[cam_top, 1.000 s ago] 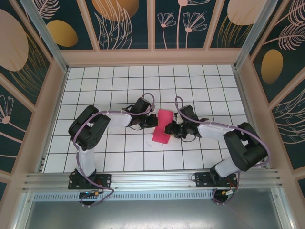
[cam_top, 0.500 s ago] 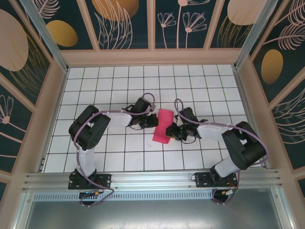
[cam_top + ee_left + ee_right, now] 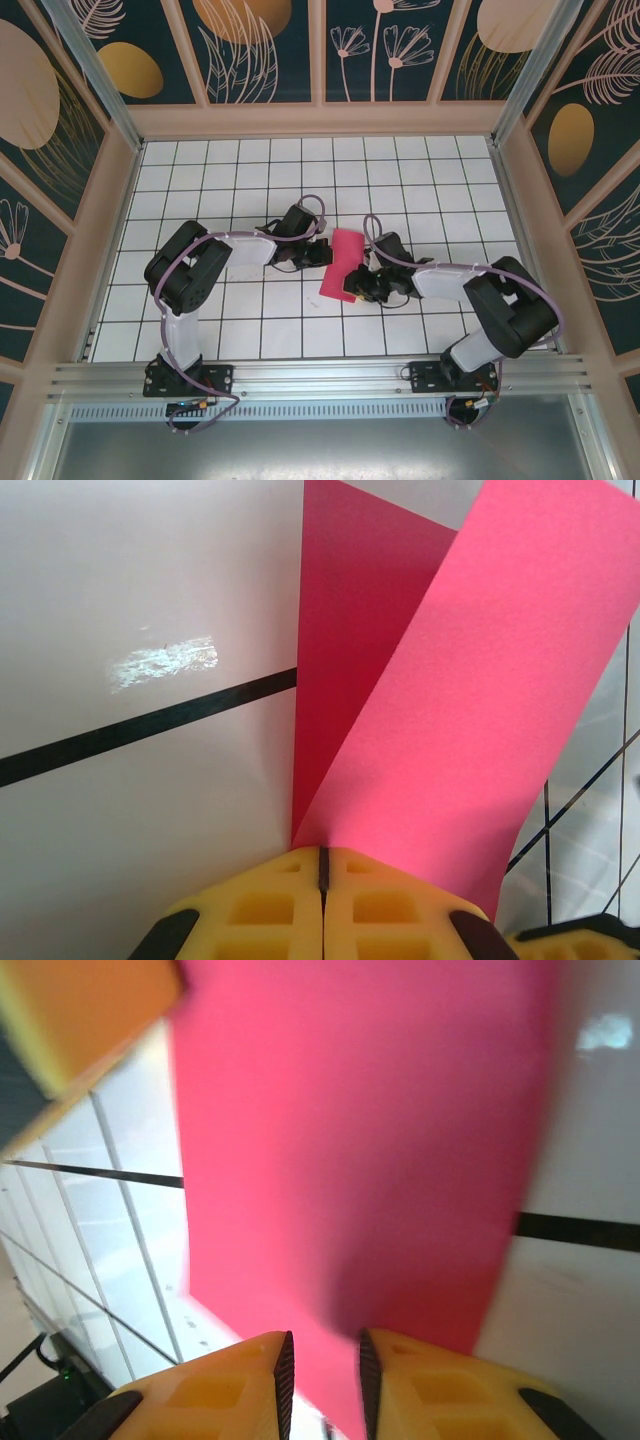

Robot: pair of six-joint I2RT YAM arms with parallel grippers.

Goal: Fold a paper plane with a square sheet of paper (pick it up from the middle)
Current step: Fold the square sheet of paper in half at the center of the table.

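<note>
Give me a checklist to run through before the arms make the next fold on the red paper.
1. Left end effector clamped on the sheet of paper: ok, its fingers are closed on the sheet's edge.
2. Right end effector gripping the sheet: not ok, a narrow gap shows between its fingers.
3. Sheet already doubled over: ok, the left wrist view shows two layers meeting at the fingers.
4. Sheet between both arms, mid-table: ok.
5. Layer edges lined up: not ok, they fan apart in the left wrist view.
6. Sheet flat on the table or lifted: cannot tell.
</note>
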